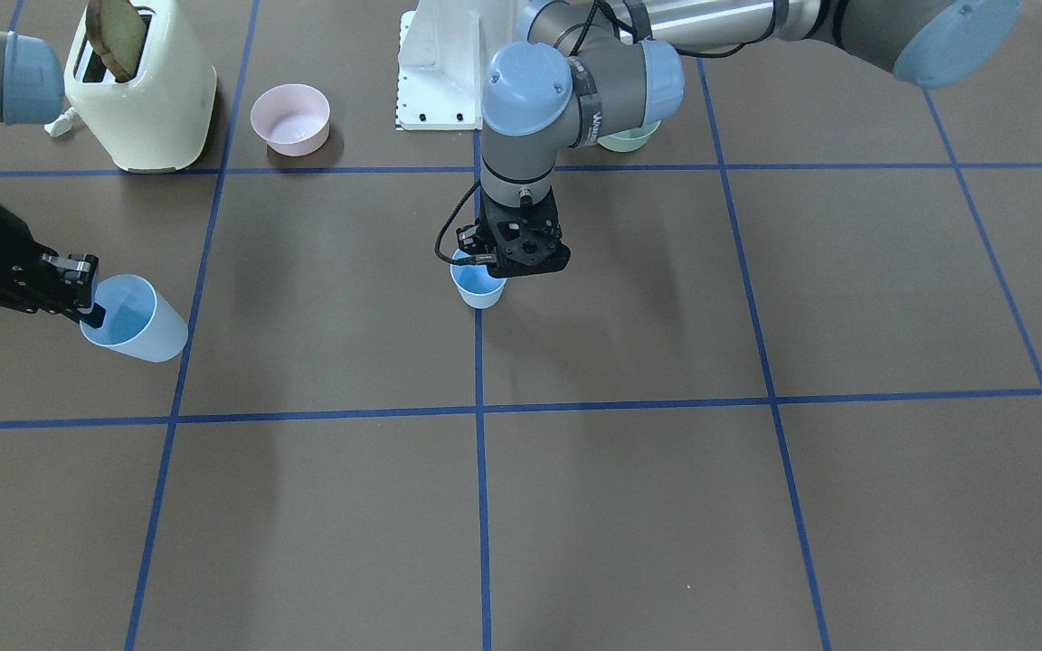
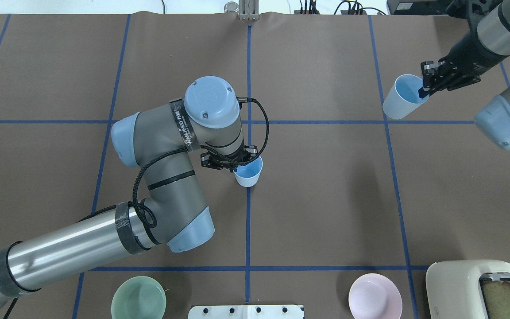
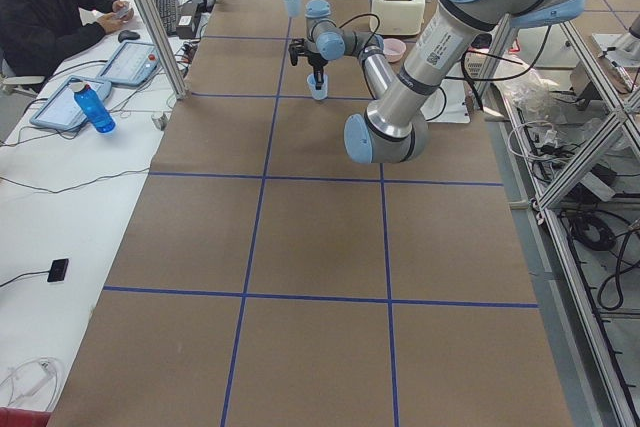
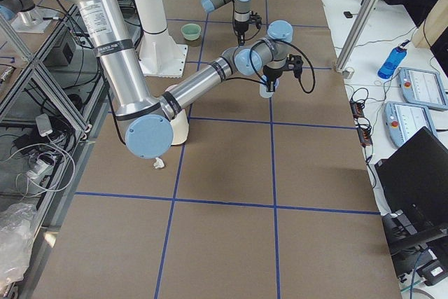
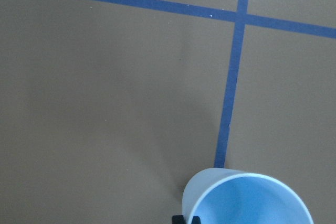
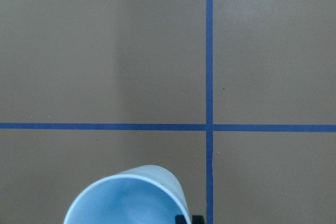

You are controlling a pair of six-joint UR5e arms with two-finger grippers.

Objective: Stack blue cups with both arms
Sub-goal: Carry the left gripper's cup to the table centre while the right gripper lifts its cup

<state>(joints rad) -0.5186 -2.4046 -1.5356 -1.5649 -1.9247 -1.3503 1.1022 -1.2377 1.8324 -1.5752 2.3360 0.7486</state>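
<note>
My left gripper is shut on the rim of one blue cup at the table's middle, on the blue centre line; the cup is upright, and whether it touches the table I cannot tell. It also shows in the front view and the left wrist view. My right gripper is shut on the rim of the other blue cup, held upright above the table far to the right. This cup shows in the front view and the right wrist view. The two cups are far apart.
A cream toaster with a slice of bread stands at the near right corner. A pink bowl and a pale green bowl flank the white base. An operator sits beside the table.
</note>
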